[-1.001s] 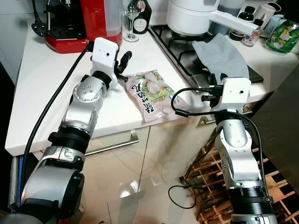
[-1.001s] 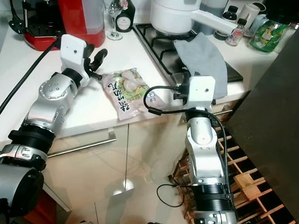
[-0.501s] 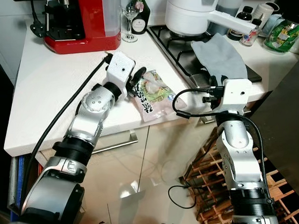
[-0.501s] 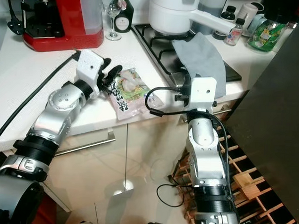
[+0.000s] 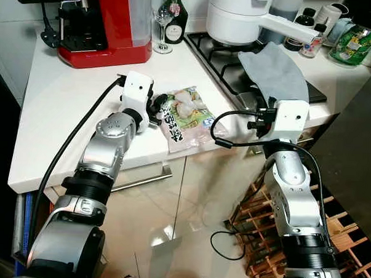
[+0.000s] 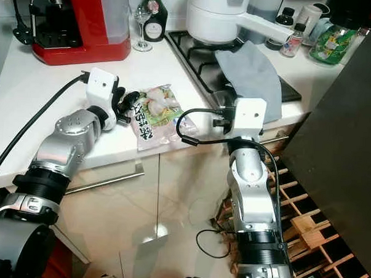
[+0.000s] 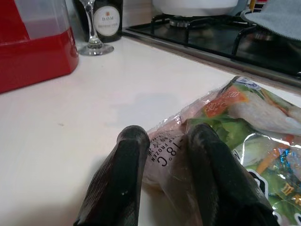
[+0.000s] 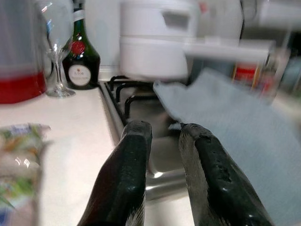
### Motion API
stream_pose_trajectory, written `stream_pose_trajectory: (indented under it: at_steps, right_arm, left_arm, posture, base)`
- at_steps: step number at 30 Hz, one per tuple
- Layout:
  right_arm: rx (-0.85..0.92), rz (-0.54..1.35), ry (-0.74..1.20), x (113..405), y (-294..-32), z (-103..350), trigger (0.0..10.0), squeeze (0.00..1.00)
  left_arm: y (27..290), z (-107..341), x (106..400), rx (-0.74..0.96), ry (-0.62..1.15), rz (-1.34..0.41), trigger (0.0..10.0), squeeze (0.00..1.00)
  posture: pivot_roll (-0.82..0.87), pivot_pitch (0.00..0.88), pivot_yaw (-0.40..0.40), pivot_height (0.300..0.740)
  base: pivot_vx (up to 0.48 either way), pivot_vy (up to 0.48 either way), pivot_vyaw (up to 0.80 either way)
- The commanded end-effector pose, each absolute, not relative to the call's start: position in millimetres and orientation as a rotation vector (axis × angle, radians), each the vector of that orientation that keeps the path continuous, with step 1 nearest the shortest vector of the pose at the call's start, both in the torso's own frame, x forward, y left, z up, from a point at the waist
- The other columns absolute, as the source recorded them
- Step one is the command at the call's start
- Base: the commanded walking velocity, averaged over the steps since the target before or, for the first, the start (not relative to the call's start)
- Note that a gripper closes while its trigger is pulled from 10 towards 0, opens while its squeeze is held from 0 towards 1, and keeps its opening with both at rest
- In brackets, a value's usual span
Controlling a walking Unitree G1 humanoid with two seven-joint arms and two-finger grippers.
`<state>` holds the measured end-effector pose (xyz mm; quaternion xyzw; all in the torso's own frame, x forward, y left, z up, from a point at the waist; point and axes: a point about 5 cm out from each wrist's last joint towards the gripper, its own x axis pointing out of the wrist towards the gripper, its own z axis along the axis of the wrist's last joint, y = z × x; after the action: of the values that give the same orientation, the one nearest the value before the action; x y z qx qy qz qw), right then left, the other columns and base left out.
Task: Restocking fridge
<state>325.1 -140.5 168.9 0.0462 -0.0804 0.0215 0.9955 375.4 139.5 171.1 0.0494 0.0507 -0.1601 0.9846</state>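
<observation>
Our left gripper (image 5: 157, 108), having swung in across the counter (image 5: 64, 103), now has its open fingers around the frozen-food bag's (image 5: 188, 116) near-left edge, ready to pinch it.

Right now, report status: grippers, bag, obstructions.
Left gripper open around frozen food bag edge on counter. Right gripper idle, fingers slightly apart. Nothing blocking the bag.
</observation>
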Motion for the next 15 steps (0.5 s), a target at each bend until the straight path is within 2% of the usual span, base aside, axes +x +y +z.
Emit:
stream_pose_trajectory:
  at_steps: [1, 8, 15]
  right_arm:
    - [0.205, 0.057, -0.135, 327.7, -143.2, 172.3, 10.0, 0.00]
    - [0.350, 0.172, -0.043, 325.1, -136.7, 166.7, 10.0, 0.00]
    - [0.491, 0.285, 0.041, 320.3, -128.3, 164.5, 10.0, 0.00]
  left_arm:
    - [138.9, 152.8, 369.9, 0.072, 0.189, -0.337, 10.0, 0.00]
    - [136.1, 137.3, 367.3, -0.042, 0.260, -0.340, 10.0, 0.00]
    - [138.4, 96.6, 353.8, -0.233, 0.453, -0.316, 10.0, 0.00]
  posture:
    - [-0.07, 0.000, -0.016, 0.740]
    - [-0.07, 0.000, -0.028, 0.740]
    - [-0.08, 0.000, -0.031, 0.740]
  base:
    - [0.000, 0.000, 0.00]
    - [0.000, 0.000, 0.00]
    - [0.000, 0.000, 0.00]
